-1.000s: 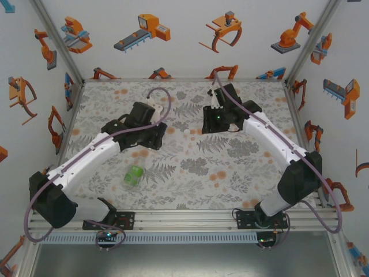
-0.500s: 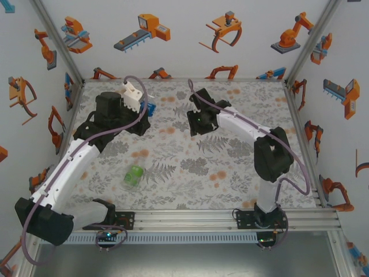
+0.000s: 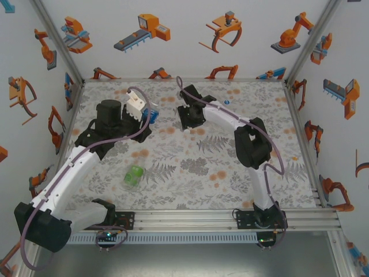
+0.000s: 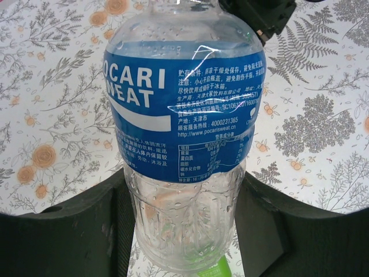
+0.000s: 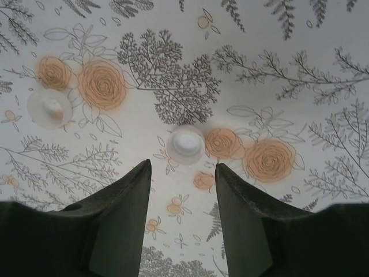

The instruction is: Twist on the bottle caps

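shifted leftward, the right gripper (image 5: 183, 167) hangs parted above a loose cap (image 5: 185, 144), left gripper (image 4: 184, 196) clamped on the blue-label bottle (image 4: 184, 104), green-label bottle (image 3: 134, 175) lying aside, neither cap screwed on yet.

Robot lab cell: aluminium frame (image 3: 184, 214), walls (image 3: 184, 55) printed with robot cartoons, floral-covered table (image 3: 190, 184).

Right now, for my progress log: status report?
Left gripper shut on blue-label bottle. Right gripper open, cap just ahead, second cap aside. Green-label bottle lying apart. Nothing blocking.
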Available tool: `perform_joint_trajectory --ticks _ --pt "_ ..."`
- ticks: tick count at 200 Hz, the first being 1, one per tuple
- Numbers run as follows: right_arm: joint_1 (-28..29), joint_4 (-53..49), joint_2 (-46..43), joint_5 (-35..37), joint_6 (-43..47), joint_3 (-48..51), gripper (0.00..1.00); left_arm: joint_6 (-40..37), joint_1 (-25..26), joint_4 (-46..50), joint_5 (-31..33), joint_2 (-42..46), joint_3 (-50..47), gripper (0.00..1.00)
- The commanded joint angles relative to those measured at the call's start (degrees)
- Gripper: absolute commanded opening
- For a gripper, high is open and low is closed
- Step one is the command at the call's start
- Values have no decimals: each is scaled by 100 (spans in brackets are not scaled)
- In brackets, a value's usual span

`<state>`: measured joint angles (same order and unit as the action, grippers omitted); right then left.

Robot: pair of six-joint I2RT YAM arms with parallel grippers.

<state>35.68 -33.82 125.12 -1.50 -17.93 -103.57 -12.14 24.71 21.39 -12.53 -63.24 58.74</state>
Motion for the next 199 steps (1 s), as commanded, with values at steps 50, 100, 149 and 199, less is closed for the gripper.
perform_joint_trajectory --ticks 50,100,149,199 --pt "140 -370 512 194 131 -568 47 -144 -22 -144 -130 229 -29 0" --pt "207 -412 671 277 127 -568 44 -104 -21 -102 -283 168 12 0" --pt "220 -374 768 379 133 -566 43 -87 -21 -99 -286 181 23 0" --pt "227 -357 791 434 151 -564 36 -78 -20 -108 -319 173 12 0"
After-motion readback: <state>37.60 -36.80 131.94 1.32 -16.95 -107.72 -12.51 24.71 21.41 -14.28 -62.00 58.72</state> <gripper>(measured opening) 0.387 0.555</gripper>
